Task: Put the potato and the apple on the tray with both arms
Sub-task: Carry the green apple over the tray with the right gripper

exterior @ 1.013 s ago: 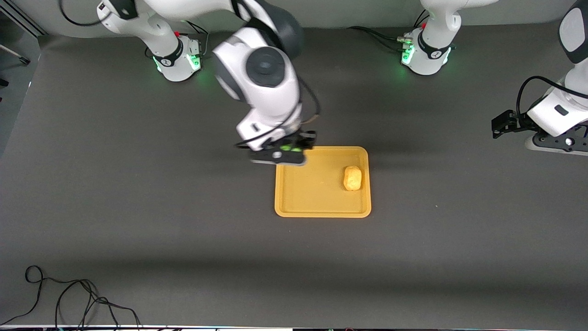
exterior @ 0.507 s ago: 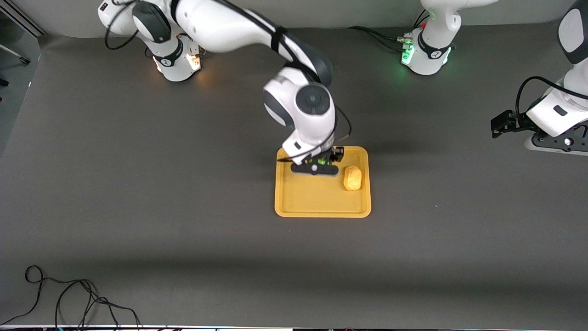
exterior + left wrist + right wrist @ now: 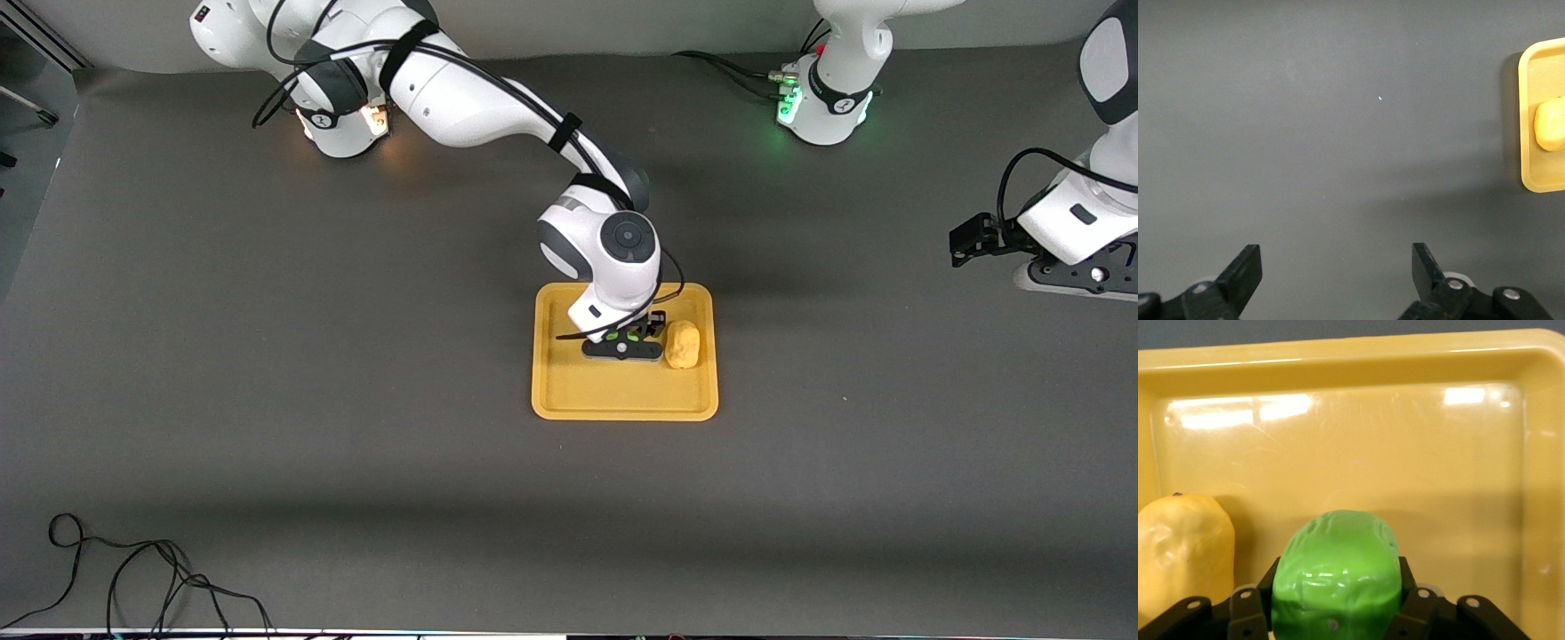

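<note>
Centre of the front view: the right tool (image 3: 622, 346) is low over the tray (image 3: 556, 391), clamped on the apple (image 3: 1335, 577), which sits between the jaws and shows only as green slivers from above. It hangs over the tray's middle, just beside the potato (image 3: 683, 344). That potato lies on the tray toward the left arm's end, at centre-right of the frame. At the right edge of the frame the left tool (image 3: 1335, 270) waits over bare bench (image 3: 267, 400), jaws wide apart and holding nothing.

The risk now: the apple is very close to the potato. Release it here and it could roll into the potato or nudge it toward the rim. Let go too high and the round apple may bounce or roll across the smooth tray floor. Opening jaws could also clip the potato.

Compared with a second ago, the right arm has swung from the tray's upper-left corner in over the middle and dropped lower. The potato, tray and left arm sit unchanged.
</note>
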`<action>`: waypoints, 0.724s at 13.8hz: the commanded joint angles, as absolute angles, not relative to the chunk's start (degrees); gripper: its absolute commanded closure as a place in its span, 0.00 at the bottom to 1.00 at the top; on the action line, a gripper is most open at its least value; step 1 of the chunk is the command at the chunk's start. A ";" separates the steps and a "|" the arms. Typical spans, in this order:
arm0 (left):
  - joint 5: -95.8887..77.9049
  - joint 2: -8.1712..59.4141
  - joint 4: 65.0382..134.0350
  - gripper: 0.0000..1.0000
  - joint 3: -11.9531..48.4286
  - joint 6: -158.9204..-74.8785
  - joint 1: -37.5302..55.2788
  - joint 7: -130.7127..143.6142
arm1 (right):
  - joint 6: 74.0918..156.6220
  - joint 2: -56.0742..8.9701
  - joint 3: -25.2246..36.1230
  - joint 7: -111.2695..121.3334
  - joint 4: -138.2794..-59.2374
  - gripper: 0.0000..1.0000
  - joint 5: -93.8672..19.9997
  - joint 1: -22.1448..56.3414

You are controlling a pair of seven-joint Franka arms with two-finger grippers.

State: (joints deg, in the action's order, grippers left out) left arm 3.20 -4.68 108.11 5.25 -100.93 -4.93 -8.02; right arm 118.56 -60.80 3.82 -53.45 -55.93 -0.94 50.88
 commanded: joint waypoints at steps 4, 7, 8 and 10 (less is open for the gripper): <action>3.25 -6.15 109.25 0.00 5.71 -101.16 -5.19 -7.29 | 121.38 -61.61 4.22 -54.32 -57.04 0.50 1.32 50.45; 3.25 -5.98 109.25 0.00 5.71 -101.34 -5.27 -7.21 | 121.46 -61.61 4.31 -54.49 -57.65 0.10 1.32 50.45; 3.25 -5.89 109.25 0.00 5.63 -101.86 -5.27 -7.29 | 121.46 -61.44 4.31 -54.58 -57.83 0.00 1.23 50.36; 3.25 -5.89 109.16 0.00 5.63 -101.61 -5.36 -7.21 | 120.85 -59.95 4.31 -56.85 -57.40 0.00 1.14 50.45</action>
State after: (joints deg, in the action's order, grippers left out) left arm 3.20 -4.68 108.20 5.32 -101.23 -4.94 -8.01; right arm 120.63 -61.86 4.16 -53.99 -56.74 0.36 50.20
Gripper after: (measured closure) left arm 0.000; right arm 0.088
